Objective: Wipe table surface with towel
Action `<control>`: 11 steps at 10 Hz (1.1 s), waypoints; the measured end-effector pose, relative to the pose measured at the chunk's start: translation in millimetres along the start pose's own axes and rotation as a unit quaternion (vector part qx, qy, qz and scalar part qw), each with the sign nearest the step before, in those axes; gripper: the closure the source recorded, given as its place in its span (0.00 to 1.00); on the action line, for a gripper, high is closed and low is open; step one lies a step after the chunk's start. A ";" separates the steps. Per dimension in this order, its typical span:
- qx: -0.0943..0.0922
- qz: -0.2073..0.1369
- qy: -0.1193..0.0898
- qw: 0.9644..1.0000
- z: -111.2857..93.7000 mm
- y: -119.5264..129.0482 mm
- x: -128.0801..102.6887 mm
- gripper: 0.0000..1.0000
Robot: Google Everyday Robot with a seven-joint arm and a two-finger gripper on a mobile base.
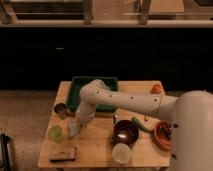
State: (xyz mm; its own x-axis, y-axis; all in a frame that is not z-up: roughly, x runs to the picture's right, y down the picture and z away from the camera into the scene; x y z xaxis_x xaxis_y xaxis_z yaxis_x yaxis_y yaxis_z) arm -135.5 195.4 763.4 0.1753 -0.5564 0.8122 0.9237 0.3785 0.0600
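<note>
Claw (pixel 76 123) sits low over the left of the wooden desk (pixel 95 146); whether it is spread or pinching, I cannot tell. A wide sweep would likely topple the green cup (pixel 55 132) just beside it, or the metal can (pixel 61 109) nearby. What looks like the pale towel (pixel 74 131) is up at the claw and moves along with it.

place: indoor kitchen- or dining-like setup, exact kind unclear | evidence: wooden desk (pixel 95 147) carrying a dark bowl (pixel 125 132), a reddish bowl (pixel 162 135), a pale cup (pixel 121 152), an orange (pixel 157 89), a green tray (pixel 80 82) | surroundings: speckled floor (pixel 25 120), dark wall behind | gripper (pixel 76 127): low over the desk's left part
</note>
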 end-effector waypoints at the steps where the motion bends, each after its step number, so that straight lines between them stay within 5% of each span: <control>1: -0.005 -0.004 -0.004 1.000 1.5 3.2 -1.1 0.99; 7: -0.028 -0.007 -0.032 0.999 25.9 25.9 -18.2 0.99; 11: -0.039 0.038 -0.028 0.998 21.9 65.9 -10.9 0.99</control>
State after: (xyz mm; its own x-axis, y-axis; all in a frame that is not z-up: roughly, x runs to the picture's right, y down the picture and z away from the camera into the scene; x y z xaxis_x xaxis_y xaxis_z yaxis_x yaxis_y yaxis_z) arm -84.0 242.6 771.2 0.2280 -0.4861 0.8436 0.9325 0.3582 -0.0457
